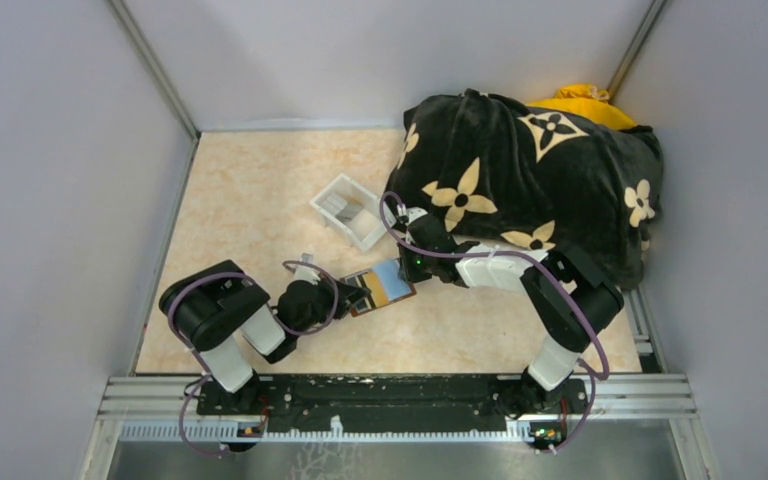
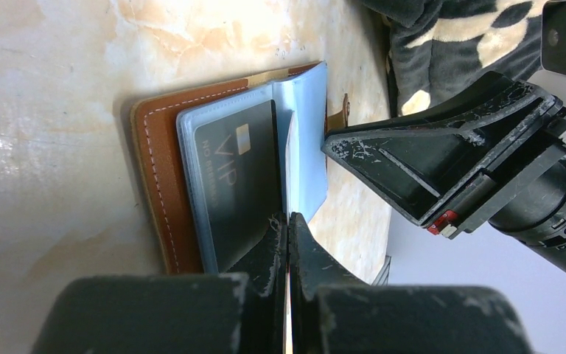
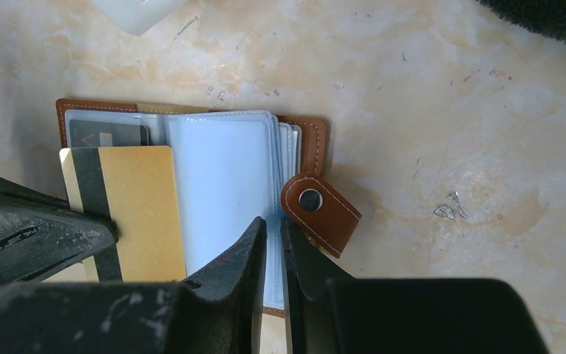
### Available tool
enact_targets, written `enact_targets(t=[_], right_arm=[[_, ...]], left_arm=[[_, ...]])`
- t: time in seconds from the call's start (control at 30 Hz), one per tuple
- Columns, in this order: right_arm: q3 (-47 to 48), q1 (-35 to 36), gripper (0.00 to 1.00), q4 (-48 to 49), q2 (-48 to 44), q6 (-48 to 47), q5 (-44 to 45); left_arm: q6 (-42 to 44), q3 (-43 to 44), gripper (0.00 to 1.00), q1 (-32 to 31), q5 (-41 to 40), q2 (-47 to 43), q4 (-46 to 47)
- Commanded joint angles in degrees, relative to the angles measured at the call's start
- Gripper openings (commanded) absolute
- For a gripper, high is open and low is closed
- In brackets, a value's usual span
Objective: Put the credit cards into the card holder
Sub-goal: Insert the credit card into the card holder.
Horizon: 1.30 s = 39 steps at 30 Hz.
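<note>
**A:** What might fail?

**B:** My left gripper (image 2: 289, 228) is clamped on the gold card (image 3: 136, 206), and my right gripper (image 3: 273, 228) is seemingly pinching a clear sleeve (image 3: 221, 169). If it tilts, the card could snag the sleeve mouth and buckle.

**A:** The card holder (image 1: 385, 287)?

**B:** Open brown leather with 1 black VIP card (image 2: 239, 184) pocketed, at 5 o'clock from the tray (image 1: 350, 210).

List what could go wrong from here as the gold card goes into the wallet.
1. The left gripper pinches the gold card near one edge; pushed against a pocket, it may twist or slip out.
2. The right gripper holds the clear sleeves by a thin pinch; if they slip, they could flop over the pocket.
3. The card holder lies loose, so a push might slide it.
</note>
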Motion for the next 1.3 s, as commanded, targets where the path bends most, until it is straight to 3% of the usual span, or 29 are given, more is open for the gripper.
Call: enact_targets(t=[0.0, 0.93, 1.27], right_arm=[[0.6, 0.6, 0.14, -1.7, 0.3, -0.2, 1.8], [0.3, 0.5, 0.14, -1.5, 0.7, -0.2, 1.4], [0.7, 0.6, 0.14, -1.5, 1.2, -0.1, 1.2]], left_arm=[[0.5, -0.6, 0.0, -0.3, 0.5, 1.4, 4.2], [4.1, 2.0, 0.0, 0.3, -2.5, 1.2, 2.2], [3.5, 2.8, 0.0, 0.3, -1.3, 5.4, 5.0]])
